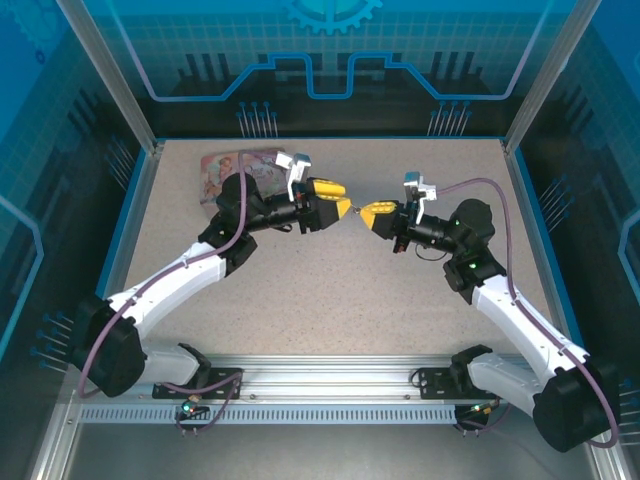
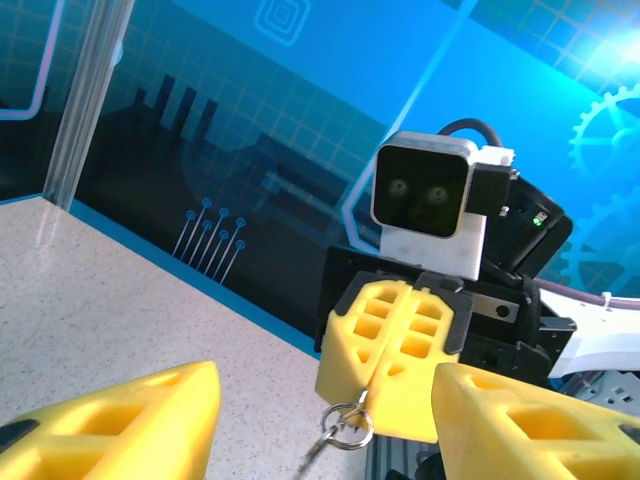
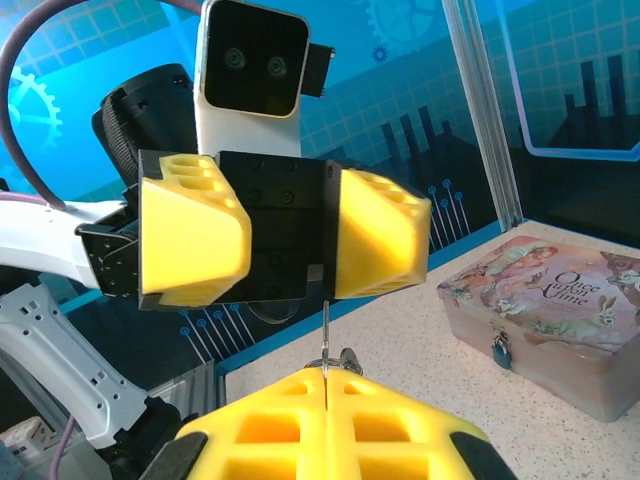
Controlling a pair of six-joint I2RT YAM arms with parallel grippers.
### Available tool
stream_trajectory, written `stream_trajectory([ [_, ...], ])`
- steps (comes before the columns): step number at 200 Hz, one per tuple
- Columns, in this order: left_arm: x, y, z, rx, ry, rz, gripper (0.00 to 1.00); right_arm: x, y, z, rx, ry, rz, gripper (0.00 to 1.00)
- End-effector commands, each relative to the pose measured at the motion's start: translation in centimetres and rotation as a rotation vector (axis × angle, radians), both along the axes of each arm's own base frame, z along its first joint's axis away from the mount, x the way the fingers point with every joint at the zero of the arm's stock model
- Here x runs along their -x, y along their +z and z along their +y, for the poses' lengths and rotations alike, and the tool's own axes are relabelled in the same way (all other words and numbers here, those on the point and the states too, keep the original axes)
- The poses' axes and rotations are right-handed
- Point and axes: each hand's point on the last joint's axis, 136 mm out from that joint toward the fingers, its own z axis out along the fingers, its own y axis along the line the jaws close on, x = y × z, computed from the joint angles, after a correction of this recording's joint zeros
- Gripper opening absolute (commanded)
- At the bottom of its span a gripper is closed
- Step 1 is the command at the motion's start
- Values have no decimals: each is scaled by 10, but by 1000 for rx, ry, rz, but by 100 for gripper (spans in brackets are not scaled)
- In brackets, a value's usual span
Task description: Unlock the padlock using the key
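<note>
Key held up between my grippers, I judge for a handover; lock not yet reached.
Pink tin sits far left; my left gripper is spread wide facing my right gripper, which is pressed tight on the key. The padlock hangs on the tin's front. Next: left closes squarely on the blade.

Silvery metal key, glossy tin

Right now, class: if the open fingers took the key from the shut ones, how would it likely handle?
The key looks like a thin metal sliver, so it is probably stiff, light and slippery, apt to twist in the left arm's yellow fingers. Its ring hangs loose at the shut fingers' tips, so it would likely swing.
</note>
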Motion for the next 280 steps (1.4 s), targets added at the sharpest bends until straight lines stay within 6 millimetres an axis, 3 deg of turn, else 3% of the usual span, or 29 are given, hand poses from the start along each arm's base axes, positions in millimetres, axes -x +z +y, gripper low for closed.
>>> stream_trajectory([
  [1,9,16,-8,38,-61,-37,55,6,24,2,-36,6,-54,0],
  [56,11,10,-16,26,-93,-27,40,4,25,4,-37,0,-46,0],
  [126,13,10,-18,11,-99,-32,6,2,19,9,-11,19,-22,0],
  [170,17,6,-14,-57,-78,-75,0,11,-1,12,96,78,-1,1],
  [191,19,0,-11,-119,-67,-95,0,11,-7,5,125,82,10,10],
  [201,20,-4,-9,-159,-58,-107,0,10,-7,-1,133,74,4,25],
  [226,19,-13,-3,-227,-17,-124,0,13,-12,-7,146,96,-15,45],
  [257,17,-5,-4,-175,-7,-100,0,23,-17,12,117,208,-26,60],
  [280,16,-1,-9,-127,-12,-99,0,24,-22,31,102,223,-36,65],
])
